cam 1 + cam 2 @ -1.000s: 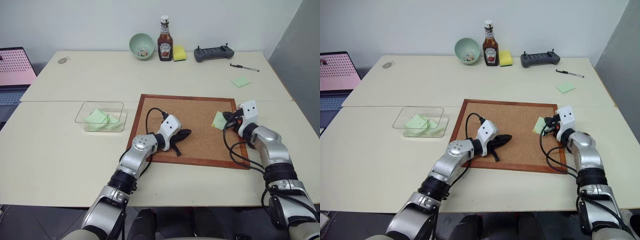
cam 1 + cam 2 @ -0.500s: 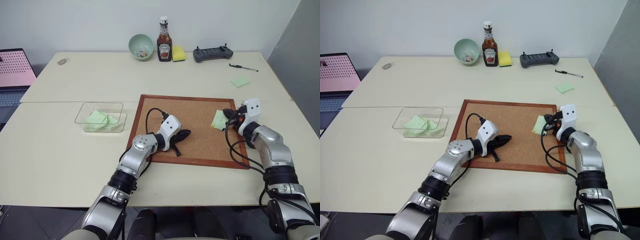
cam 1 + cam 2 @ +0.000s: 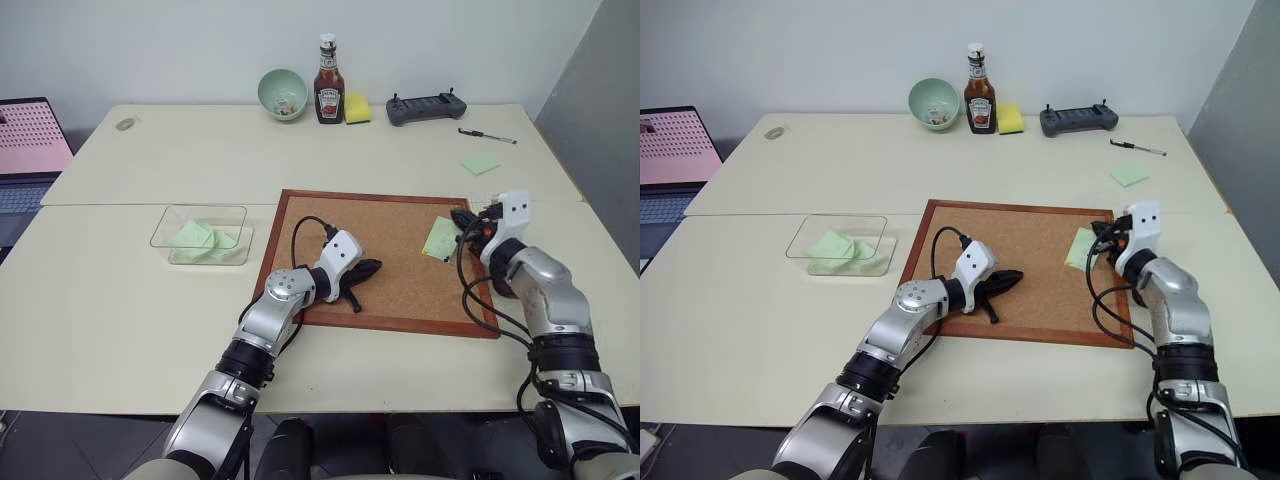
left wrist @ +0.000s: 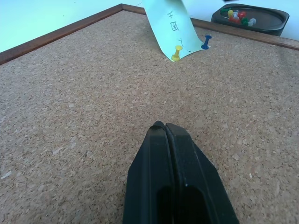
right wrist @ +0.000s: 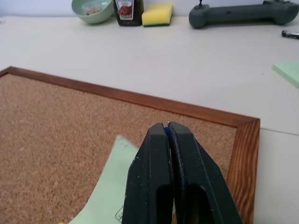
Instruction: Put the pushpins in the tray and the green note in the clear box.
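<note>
- The left gripper (image 3: 372, 266) lies on the cork board (image 3: 400, 290), near its middle. Its 2 black fingers (image 4: 161, 154) are pressed tight together, with nothing between them.
- The right gripper (image 3: 462, 222) is over the right side of the cork board, just beside the green note (image 3: 438, 238). Its fingers (image 5: 156, 177) are closed tight too. A tiny bit of blue shows between the tips, and I cannot tell what it is.
- The green note is on the right part of the cork board. In the left wrist view, its low edge is on the board and the rest tilts up off it.
- A yellow pushpin (image 4: 177, 51) sticks in the low edge of the green note. A blue pushpin (image 4: 206, 43) stands at its corner, just beside the yellow one.
- A dark tray (image 4: 273, 29) sits just past the edge of the board, to the right of the note. It has a few colored pushpins (image 4: 236, 14) in it.
- The clear box (image 3: 208, 206) is on the table to the left of the cork board, well apart from the green note. Some green papers (image 3: 195, 237) lie inside it.
- 1 more green paper (image 3: 481, 164) lies flat on the table, behind the right gripper.
- At the back of the table are a green bowl (image 3: 283, 92), a ketchup bottle (image 3: 329, 92), a yellow sponge (image 3: 358, 107), a gray controller (image 3: 428, 106) and a pen (image 3: 488, 135).
- A laptop (image 3: 30, 140) is at the far left.
</note>
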